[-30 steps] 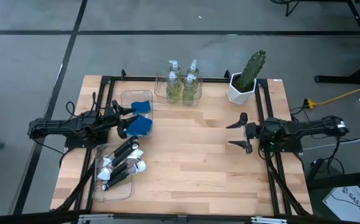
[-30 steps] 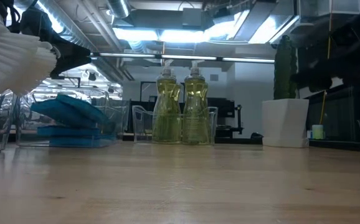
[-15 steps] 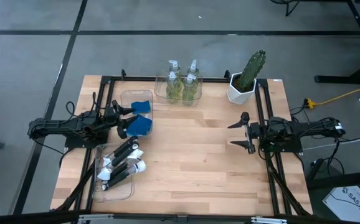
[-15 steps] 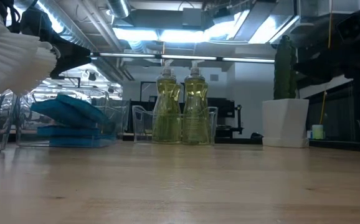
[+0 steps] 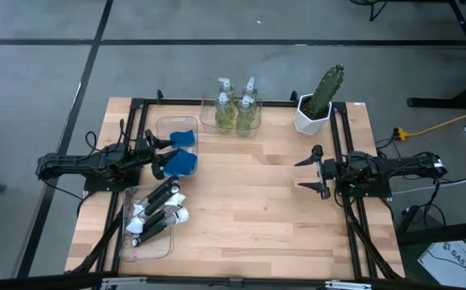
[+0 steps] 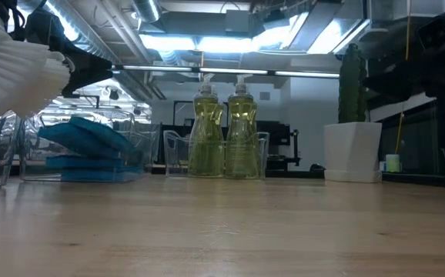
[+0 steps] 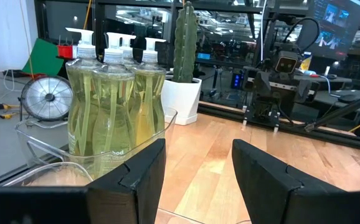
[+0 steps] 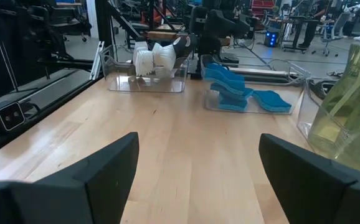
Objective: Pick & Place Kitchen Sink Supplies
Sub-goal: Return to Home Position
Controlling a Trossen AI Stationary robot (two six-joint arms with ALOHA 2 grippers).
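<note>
Several soap bottles (image 5: 237, 111) (image 7: 105, 106) stand upright in a clear bin at the table's far edge. Blue sponges (image 5: 183, 161) (image 8: 230, 84) lie piled in a clear bin at the left side. Black-handled brushes with white heads (image 5: 159, 211) (image 8: 154, 58) lie in a clear bin at the near left. My left gripper (image 5: 167, 157) (image 7: 198, 155) hovers open at the sponge bin's left edge, with nothing between its fingers. My right gripper (image 5: 311, 171) (image 8: 198, 149) is open over bare wood at the right side.
A green cactus in a white pot (image 5: 318, 103) (image 6: 352, 150) stands at the far right corner. A black frame (image 5: 342, 145) runs along the table's left, far and right sides. Bare wood (image 5: 249, 201) spans the middle and near part of the table.
</note>
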